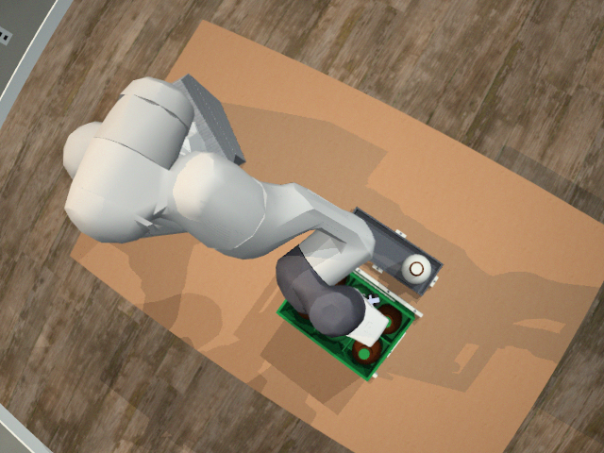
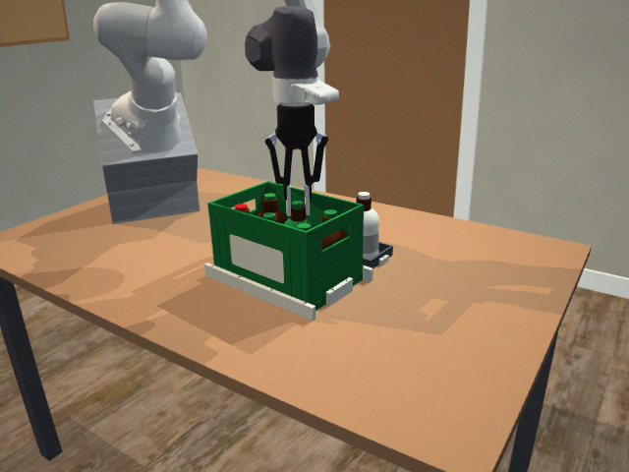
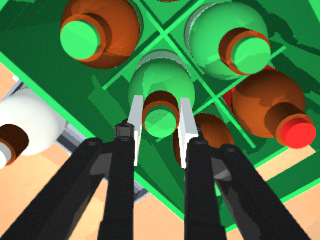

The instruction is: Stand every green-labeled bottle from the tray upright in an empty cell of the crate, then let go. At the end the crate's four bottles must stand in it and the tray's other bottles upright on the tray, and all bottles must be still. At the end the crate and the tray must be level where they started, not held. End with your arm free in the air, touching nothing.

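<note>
Green-labeled bottle [image 2: 298, 211] [image 3: 161, 85]: we see it inside the crate, in a middle cell on the tray side, smooth and round, its green shoulder rising to a brown neck and flat green cap.
Bottle's axis: upright as far as we can see, cap upward; the crate hides its base from us.
Gripper [image 1: 373, 298] [image 2: 298, 201] [image 3: 160, 110]: we have its black fingers mostly closed, pale flat pads gripping the neck from both sides.
Crate [image 1: 322, 344] [image 2: 220, 238] [image 3: 30, 60]: glossy green, plastic-looking, boxy, divided into cells.
Neighbours: we see another green-shouldered bottle [image 2: 268, 217] [image 3: 220, 40] and a red-capped brown bottle [image 2: 242, 207] [image 3: 270, 100].
Tray [image 1: 390, 243] [image 2: 388, 251] [image 3: 70, 140]: dark and shallow, beside the crate, bearing an upright white bottle [image 1: 415, 268] [image 2: 370, 228] [image 3: 32, 122].
Table [image 1: 463, 194] [image 2: 406, 329] [image 3: 15, 190]: orange-brown, faintly grained.
</note>
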Controlling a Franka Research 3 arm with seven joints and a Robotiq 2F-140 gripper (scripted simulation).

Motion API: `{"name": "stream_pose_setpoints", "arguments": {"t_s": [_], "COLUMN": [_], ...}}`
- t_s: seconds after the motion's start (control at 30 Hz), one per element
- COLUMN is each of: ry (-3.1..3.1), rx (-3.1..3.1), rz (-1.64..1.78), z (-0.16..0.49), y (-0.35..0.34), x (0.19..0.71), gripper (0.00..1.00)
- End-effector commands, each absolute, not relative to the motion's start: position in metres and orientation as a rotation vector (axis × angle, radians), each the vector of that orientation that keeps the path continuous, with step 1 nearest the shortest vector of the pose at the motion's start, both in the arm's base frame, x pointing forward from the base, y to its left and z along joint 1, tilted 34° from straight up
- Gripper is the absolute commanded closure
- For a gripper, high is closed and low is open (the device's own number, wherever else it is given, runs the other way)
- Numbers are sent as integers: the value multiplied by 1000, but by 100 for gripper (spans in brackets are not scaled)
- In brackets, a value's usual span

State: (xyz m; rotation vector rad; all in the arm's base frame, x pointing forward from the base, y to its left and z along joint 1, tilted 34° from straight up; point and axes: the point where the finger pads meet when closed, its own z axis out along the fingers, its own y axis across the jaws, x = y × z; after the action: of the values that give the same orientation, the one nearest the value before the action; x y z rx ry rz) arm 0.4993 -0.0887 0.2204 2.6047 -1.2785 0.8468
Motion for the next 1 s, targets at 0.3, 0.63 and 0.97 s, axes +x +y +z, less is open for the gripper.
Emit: {"name": "stream_pose_setpoints", "arguments": {"t_s": [0.3, 0.63, 0.97], "ry": [-1264, -1264, -1264], "rx": [2607, 2607, 2607], "rz": [860, 860, 860], "z": [224, 224, 224], "y": [-87, -87, -87], "x": [503, 503, 503], "gripper": [100, 100, 62]}}
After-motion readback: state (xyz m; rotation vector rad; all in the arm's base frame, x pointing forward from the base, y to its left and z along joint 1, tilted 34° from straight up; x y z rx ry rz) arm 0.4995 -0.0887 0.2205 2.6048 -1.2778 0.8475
